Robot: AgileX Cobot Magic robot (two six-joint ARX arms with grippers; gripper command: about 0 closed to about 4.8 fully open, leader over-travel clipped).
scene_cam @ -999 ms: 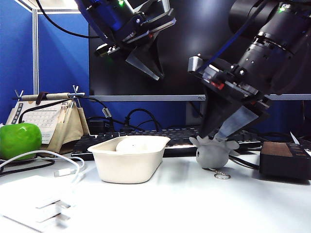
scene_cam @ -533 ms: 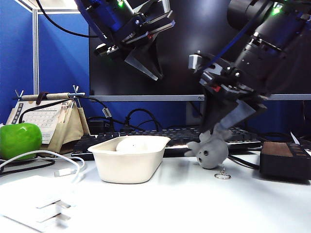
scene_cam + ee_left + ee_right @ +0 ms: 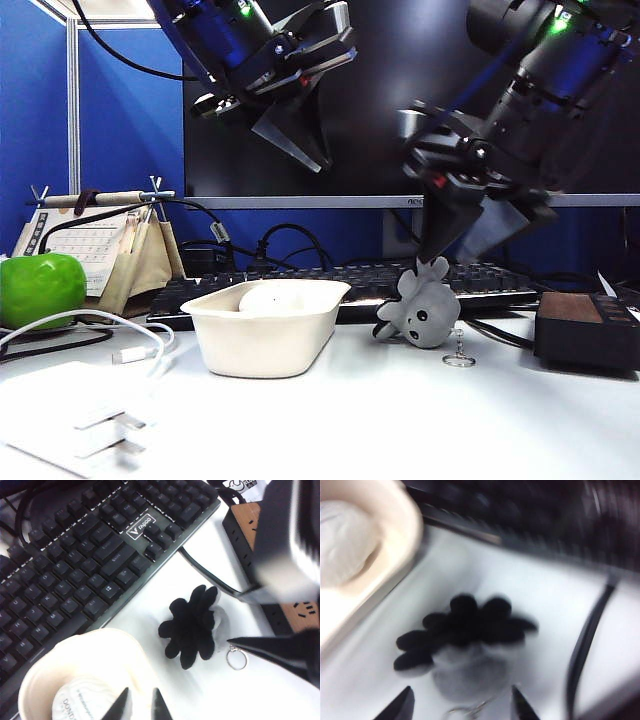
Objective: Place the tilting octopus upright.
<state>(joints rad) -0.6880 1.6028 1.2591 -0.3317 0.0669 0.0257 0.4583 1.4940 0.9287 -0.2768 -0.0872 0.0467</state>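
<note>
While left claw (image 3: 300, 135) hangs high, right claw (image 3: 470, 235) straddles octopus (image 3: 425, 310).

Right wrist view, blurred.
- Octopus (image 3: 470, 650): grey rounded body, dark underside with stubby tentacles fanned out and facing the camera; lies on the white worktop (image 3: 540, 610).
- Keyring (image 3: 467, 711): part of a metal ring at the octopus's body, barely readable.
- Right gripper (image 3: 461, 705): two dark fingertips set wide apart, one on each side of the octopus's body; contact cannot be told.
- White tray (image 3: 402, 545): near the octopus, holding a pale rounded item (image 3: 345, 540).
- Keyboard (image 3: 520, 510): dark, beyond the octopus.
- Black cable (image 3: 587, 640): crosses the worktop beside the octopus.
</note>
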